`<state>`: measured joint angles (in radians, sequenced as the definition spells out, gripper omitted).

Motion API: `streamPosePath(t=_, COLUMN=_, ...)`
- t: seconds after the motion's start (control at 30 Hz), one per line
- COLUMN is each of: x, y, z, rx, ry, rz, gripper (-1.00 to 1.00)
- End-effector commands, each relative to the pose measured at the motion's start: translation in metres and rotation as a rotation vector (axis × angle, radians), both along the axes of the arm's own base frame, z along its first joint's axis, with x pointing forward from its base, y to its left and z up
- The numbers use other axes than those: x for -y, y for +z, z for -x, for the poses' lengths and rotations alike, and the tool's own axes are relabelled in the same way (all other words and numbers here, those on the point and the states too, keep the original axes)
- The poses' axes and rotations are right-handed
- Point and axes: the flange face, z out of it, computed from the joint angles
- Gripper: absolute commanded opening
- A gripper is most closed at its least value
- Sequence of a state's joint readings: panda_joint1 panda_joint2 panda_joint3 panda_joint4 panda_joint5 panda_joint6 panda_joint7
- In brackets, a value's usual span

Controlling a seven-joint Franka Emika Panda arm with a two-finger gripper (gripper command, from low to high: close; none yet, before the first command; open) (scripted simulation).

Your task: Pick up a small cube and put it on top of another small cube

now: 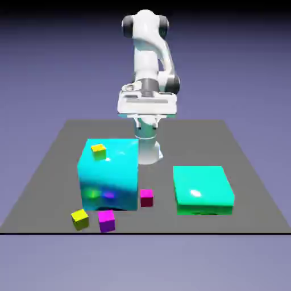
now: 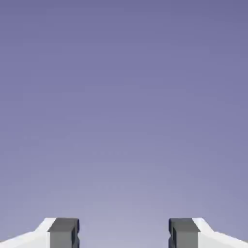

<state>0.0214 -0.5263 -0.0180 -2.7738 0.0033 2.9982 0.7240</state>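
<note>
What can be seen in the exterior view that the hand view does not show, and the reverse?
Exterior view only: the arm, the cyan block, the green slab and four small cubes, two yellow, one magenta-violet, one pink-red.
Hand view only: no additional object, just a close look at the end effector, open and empty.
Both: the end effector and the blue-violet backdrop.

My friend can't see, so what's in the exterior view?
A white robot arm with open fingers stands behind a big cyan block, a green block and four tiny cubes: two yellow, one magenta, one pink-red.
</note>
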Motion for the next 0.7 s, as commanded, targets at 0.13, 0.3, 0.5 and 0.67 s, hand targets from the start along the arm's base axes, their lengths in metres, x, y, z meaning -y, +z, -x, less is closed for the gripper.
streamPosePath(t=0.13, x=0.017, y=-0.027, z=-0.046, rx=-0.192, ry=0.02, rz=0.007, gripper=0.0)
streamPosePath(t=0.3, x=0.035, y=-0.062, z=-0.088, rx=-0.383, ry=0.043, rz=0.021, gripper=0.0)
streamPosePath(t=0.5, x=0.059, y=-0.112, z=-0.129, rx=-0.609, ry=0.074, rz=0.047, gripper=0.0)
streamPosePath(t=0.67, x=0.079, y=-0.157, z=-0.155, rx=-0.795, ry=0.102, rz=0.077, gripper=0.0)
